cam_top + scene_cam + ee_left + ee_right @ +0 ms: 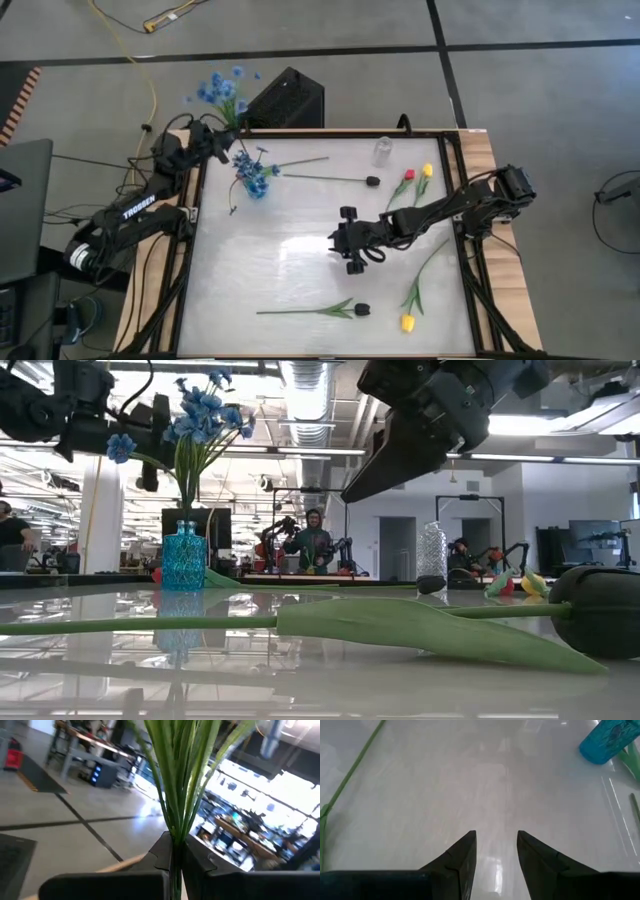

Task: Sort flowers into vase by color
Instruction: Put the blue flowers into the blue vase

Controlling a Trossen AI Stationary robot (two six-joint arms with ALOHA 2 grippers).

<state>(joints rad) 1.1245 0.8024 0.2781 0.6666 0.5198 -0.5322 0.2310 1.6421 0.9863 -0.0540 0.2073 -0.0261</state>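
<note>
Pinching a bunch of thin green stems [175,795] between its fingers, the left gripper [218,138] sits at the table's [300,260] 11 o'clock corner, right by the blue vase [254,183]. The blue sprays [222,92] it holds point out past the far edge toward 12 o'clock, their long axis running roughly from 5 to 11; in the low view other blue sprays stand nearly upright in the vase, while the left wrist view shows only stems, the blossoms cut off. The right gripper [348,240] hovers near the table's middle with its fingers [465,852] spread and nothing between them. One black bloom [372,181] lies toward 12 o'clock, its stem running level toward 9. Another black bloom [362,310] lies toward 6 o'clock, its stem likewise stretching toward 9; in the low view this one fills the foreground and its head is cut by the frame edge. A red tulip [408,174] and a yellow tulip [427,170] lie at 1 o'clock, heads toward 12. A second yellow tulip [408,322] lies at 5 o'clock, head toward 6, its stem in plain view beside the right arm. A clear vase [383,151] stands near the far edge.
</note>
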